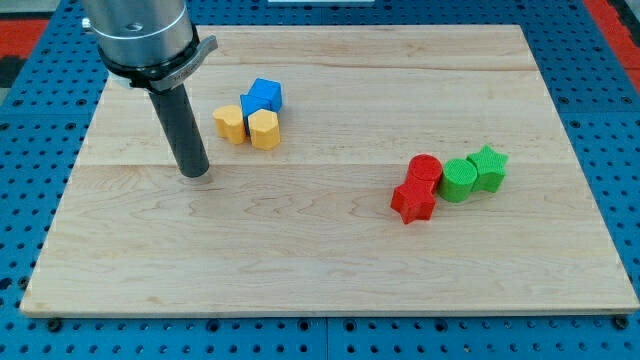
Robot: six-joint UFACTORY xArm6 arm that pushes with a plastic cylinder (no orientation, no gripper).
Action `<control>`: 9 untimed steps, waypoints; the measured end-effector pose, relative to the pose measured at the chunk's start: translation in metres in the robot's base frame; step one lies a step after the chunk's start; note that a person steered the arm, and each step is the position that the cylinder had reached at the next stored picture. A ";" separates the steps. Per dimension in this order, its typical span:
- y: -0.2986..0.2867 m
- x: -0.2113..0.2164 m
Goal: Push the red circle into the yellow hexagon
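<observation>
The tip point(196, 172) rests on the wooden board point(300, 260), holding nothing. Just to its right sits the yellow hexagon point(264, 129) beside a yellow block point(230, 123) and blue blocks point(263, 96). Well right, the red circle point(426, 168) touches a red star point(412, 203) and green blocks point(472, 173).

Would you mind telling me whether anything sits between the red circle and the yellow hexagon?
Nothing visible blocks the way: bare board lies between the red circle and the yellow hexagon. The red star touches the circle on its lower side, off that line. My tip stands left of the hexagon, on the far side from the circle.
</observation>
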State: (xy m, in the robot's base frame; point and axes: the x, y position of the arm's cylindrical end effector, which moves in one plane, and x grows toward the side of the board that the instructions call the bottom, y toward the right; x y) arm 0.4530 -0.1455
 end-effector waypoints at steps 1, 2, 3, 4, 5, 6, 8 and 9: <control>-0.001 0.000; -0.009 0.000; -0.009 0.008; -0.009 0.014; -0.009 0.020; -0.009 0.023; 0.055 0.056; 0.084 0.060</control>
State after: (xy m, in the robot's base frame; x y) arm 0.5132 -0.0617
